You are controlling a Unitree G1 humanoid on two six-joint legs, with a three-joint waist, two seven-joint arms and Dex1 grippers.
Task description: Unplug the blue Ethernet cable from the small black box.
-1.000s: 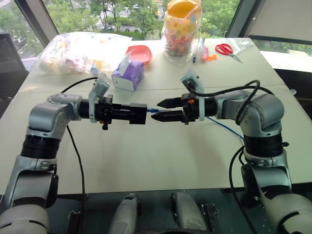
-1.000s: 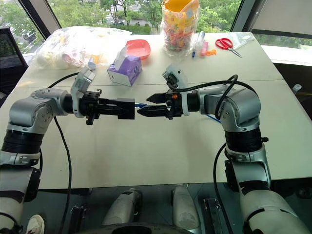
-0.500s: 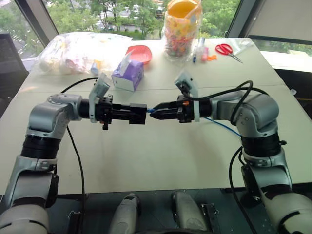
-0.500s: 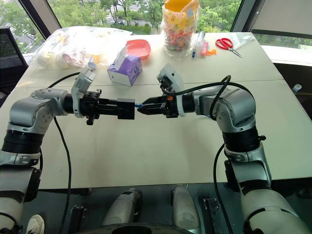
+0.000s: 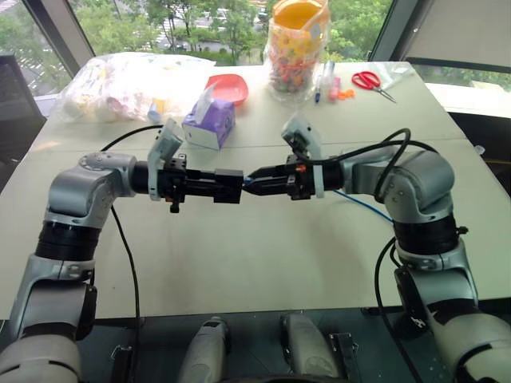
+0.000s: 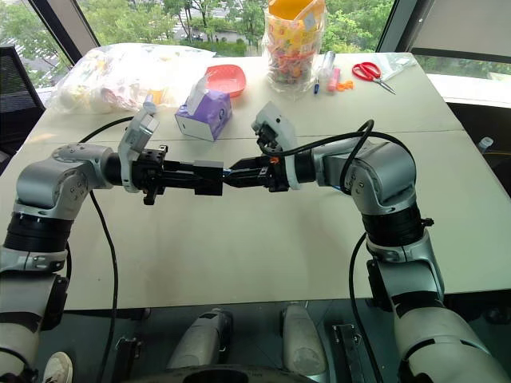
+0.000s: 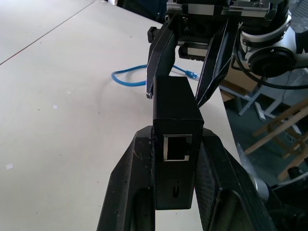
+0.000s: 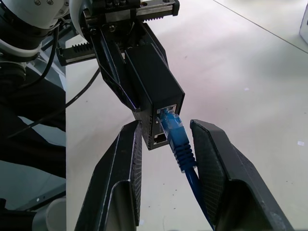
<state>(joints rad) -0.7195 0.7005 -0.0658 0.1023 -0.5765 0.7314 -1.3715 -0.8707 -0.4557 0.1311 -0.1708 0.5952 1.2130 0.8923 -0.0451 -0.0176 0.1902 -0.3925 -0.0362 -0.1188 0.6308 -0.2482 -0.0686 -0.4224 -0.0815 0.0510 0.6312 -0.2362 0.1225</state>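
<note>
The thin bright-blue Ethernet cable [image 8: 179, 139] is seen plugged by its ribbed blue boot into a port on the end face of the small matte-black plastic box [image 8: 153, 91]. The box is held in the air above the pale table [image 5: 263, 263], between the two arms, with a second, empty port showing on its opposite end in the left wrist view. From the plug the cable is run back under the right arm, and a slack loop of it [image 7: 130, 77] is seen lying on the table surface.

The box is clamped on its sides between the closed black fingers of the left gripper [image 5: 226, 186], which is pointed across toward the right arm. The right gripper [image 6: 238, 173] is brought up nose to nose with it. Its fingers [image 8: 120, 178] are set narrowly to either side of the plug boot, but a slim gap is seen on each side in the right wrist view, so the plug is not yet pinched.

Farther back on the table a purple tissue box [image 5: 210, 124], a red shallow dish [image 5: 229, 86], a clear bag of small items [image 5: 120, 84], a tall clear jar of coloured sweets with a yellow lid [image 5: 297, 49] and red-handled scissors [image 5: 369, 80] are set well apart from the grippers.
</note>
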